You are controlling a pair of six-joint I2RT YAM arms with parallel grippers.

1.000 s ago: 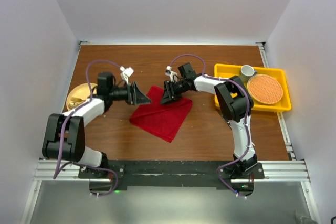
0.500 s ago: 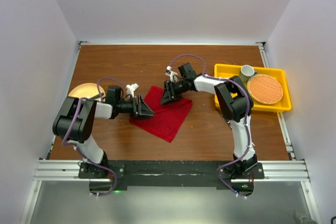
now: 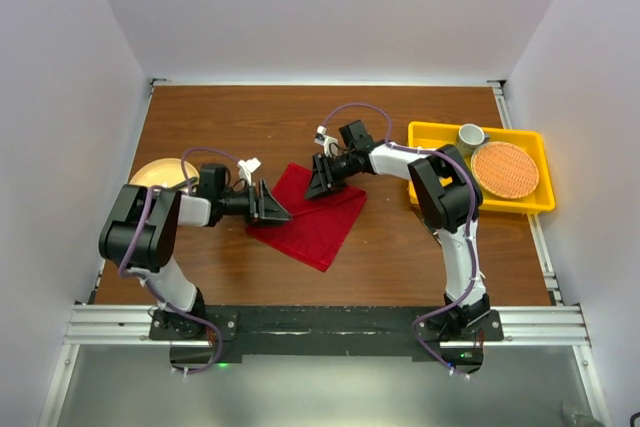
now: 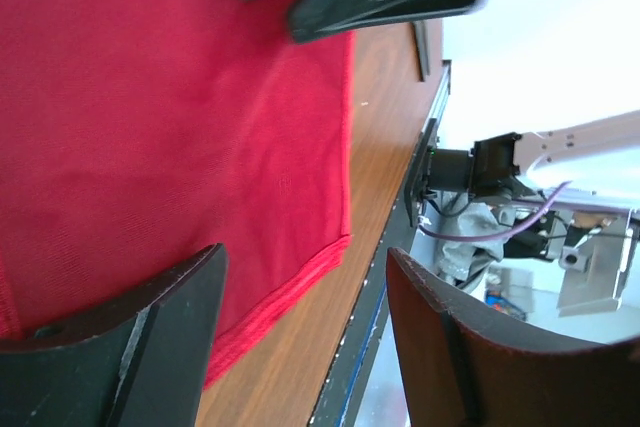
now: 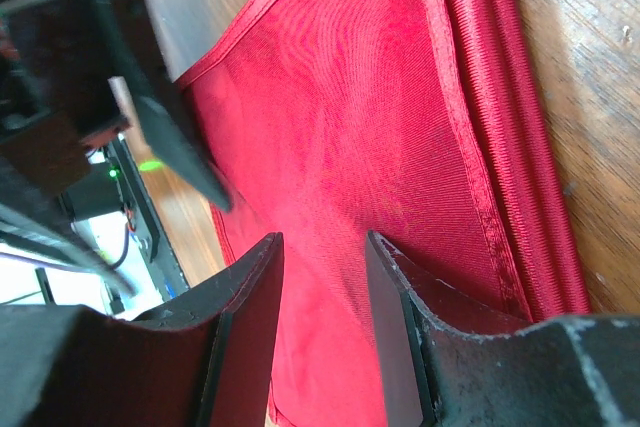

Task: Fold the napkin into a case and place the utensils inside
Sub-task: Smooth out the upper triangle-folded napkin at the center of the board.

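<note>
The deep-red napkin (image 3: 318,222) lies folded on the brown table, its corners pointing toward and away from the arms. My left gripper (image 3: 280,212) is open at its left corner; in the left wrist view (image 4: 305,257) the jaws stand wide apart over the napkin's (image 4: 170,127) hemmed edge. My right gripper (image 3: 318,183) is open at the napkin's far corner; in the right wrist view (image 5: 323,239) its jaws are a little apart above the cloth (image 5: 400,117), gripping nothing. Utensils lie partly hidden by the right arm.
A yellow tray (image 3: 430,132) at the right holds a small cup (image 3: 471,134) and a round orange woven mat (image 3: 505,169). A round wooden plate (image 3: 150,175) sits at the left, partly behind the left arm. White walls enclose the table.
My left gripper has swung toward the near side and settled at the napkin's left corner. The right arm and the napkin have not moved.
</note>
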